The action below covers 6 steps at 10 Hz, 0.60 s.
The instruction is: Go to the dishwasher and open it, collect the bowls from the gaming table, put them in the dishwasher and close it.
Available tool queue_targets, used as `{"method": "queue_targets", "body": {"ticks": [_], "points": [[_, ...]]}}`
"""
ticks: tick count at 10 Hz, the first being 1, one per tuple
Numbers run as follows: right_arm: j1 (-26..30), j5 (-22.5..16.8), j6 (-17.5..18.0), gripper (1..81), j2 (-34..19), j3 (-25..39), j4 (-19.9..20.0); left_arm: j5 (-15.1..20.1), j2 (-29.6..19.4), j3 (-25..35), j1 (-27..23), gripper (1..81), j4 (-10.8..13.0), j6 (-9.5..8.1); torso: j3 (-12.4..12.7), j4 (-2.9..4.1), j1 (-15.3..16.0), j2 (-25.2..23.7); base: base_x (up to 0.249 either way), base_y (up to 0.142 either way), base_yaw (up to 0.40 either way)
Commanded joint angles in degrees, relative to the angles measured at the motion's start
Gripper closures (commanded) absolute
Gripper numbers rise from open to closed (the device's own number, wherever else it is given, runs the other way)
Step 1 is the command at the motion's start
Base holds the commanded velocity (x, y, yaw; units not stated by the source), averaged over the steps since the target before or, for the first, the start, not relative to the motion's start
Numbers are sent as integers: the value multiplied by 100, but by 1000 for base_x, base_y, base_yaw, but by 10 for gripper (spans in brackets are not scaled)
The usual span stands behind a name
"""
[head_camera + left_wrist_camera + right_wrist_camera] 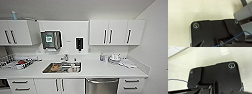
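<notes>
The dishwasher [102,86] sits under the white counter, right of the sink cabinet. Its stainless-steel front is shut, with a horizontal bar handle [102,81] along the top. It lies at the lower edge of the head view, slightly right of centre. The bowls and the gaming table are out of view. Both wrist views look down past the robot's dark plate at pale floor.
A steel sink [62,67] with dishes in it is set in the white counter [100,70]. A dish rack [15,63] stands at the left, bottles and cloths [117,60] at the right. White drawers [131,85] flank the dishwasher; wall cabinets [116,32] hang above. A wall closes the right side.
</notes>
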Motion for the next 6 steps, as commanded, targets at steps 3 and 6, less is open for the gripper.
{"method": "queue_targets", "body": {"ticks": [3,6], "points": [[265,-305,-24,10,-35,-13,-24,263,-67,22,-277,10,34,38,0,0,0,0,153,0,0],[273,-305,-23,10,35,-127,-24,263,-67,22,-268,10,34,38,0,0,0,0,153,0,0]]}}
